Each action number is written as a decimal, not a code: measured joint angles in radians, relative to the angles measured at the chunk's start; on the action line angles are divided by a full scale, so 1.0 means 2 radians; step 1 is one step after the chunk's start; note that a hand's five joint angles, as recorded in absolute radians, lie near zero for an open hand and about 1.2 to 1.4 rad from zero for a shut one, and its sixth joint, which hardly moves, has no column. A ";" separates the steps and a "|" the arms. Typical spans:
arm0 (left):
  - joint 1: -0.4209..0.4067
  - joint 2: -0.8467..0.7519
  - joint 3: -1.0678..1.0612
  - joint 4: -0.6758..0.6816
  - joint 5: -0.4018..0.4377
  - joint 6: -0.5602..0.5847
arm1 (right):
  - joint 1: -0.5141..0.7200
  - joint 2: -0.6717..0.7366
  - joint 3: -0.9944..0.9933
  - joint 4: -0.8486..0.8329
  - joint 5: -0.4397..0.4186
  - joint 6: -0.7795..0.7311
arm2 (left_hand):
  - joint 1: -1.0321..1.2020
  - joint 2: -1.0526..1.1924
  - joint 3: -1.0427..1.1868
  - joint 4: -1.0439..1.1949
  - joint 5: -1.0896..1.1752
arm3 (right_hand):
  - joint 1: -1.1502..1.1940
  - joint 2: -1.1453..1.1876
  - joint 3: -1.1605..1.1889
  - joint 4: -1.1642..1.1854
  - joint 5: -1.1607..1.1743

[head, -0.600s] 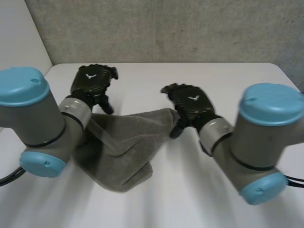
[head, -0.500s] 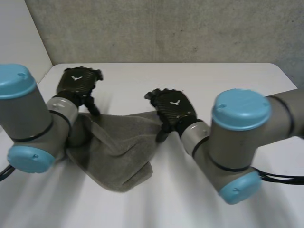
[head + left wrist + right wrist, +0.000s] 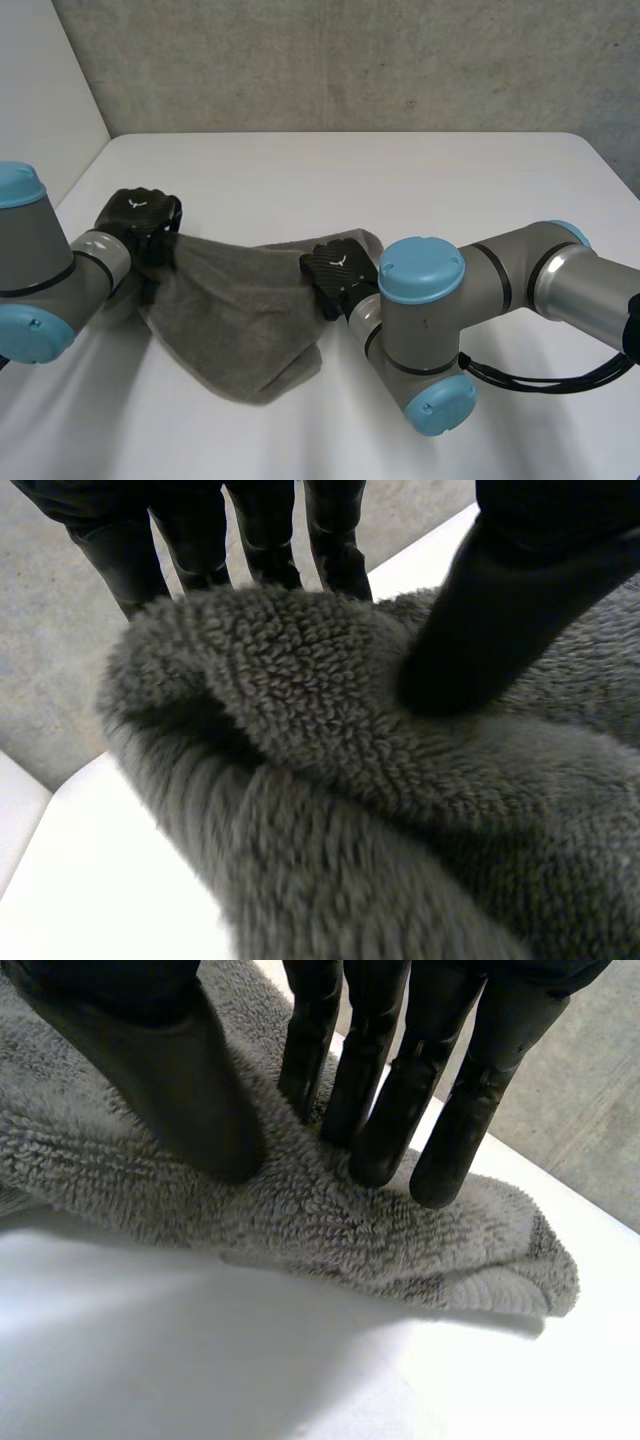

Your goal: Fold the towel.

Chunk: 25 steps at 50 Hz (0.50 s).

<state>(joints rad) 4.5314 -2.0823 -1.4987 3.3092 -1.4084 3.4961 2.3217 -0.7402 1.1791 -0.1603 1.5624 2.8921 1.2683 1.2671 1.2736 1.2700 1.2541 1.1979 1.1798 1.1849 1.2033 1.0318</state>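
One towel, pinched by left hand.

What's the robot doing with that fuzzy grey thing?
The robot is folding a grey towel on a white table. Its left hand pinches one end and its right hand is at the other, not yet closed on it. The towel lies bunched between them, not neatly folded yet.

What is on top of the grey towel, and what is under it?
The left hand pinches one far corner of the towel, the right hand is over it near the other. The table shows around it; anything beneath is covered.
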 measured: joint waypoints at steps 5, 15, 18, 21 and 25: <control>-0.016 0.004 0.001 0.000 -0.002 -0.002 | -0.002 -0.008 0.000 0.001 -0.003 0.003 | 0.067 0.094 0.125 0.118 0.102 | 0.060 0.062 0.071 0.067 0.065; -0.059 0.049 0.001 -0.010 -0.004 -0.034 | -0.041 -0.085 0.017 0.004 0.000 0.005 | 0.067 0.094 0.133 0.121 0.103 | 0.062 0.062 0.071 0.067 0.065; -0.076 0.080 0.002 -0.016 -0.003 -0.064 | -0.070 -0.132 0.026 0.012 -0.001 0.003 | 0.067 0.094 0.133 0.121 0.103 | 0.063 0.062 0.071 0.067 0.065; -0.093 0.118 0.002 -0.020 -0.001 -0.104 | -0.108 -0.194 0.036 0.037 -0.007 0.001 | 0.067 0.094 0.133 0.121 0.104 | 0.064 0.062 0.071 0.067 0.065; -0.111 0.157 0.002 -0.027 0.000 -0.144 | -0.143 -0.254 0.043 0.087 -0.029 -0.003 | 0.067 0.094 0.134 0.121 0.104 | 0.064 0.062 0.071 0.067 0.065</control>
<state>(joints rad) 4.3097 -1.7681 -1.4953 3.2545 -1.4076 3.2075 2.0361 -1.2484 1.2658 0.0129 1.5042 2.8870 1.4022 1.4550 1.5407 1.5123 1.4618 1.3255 1.3046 1.3268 1.3376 1.1616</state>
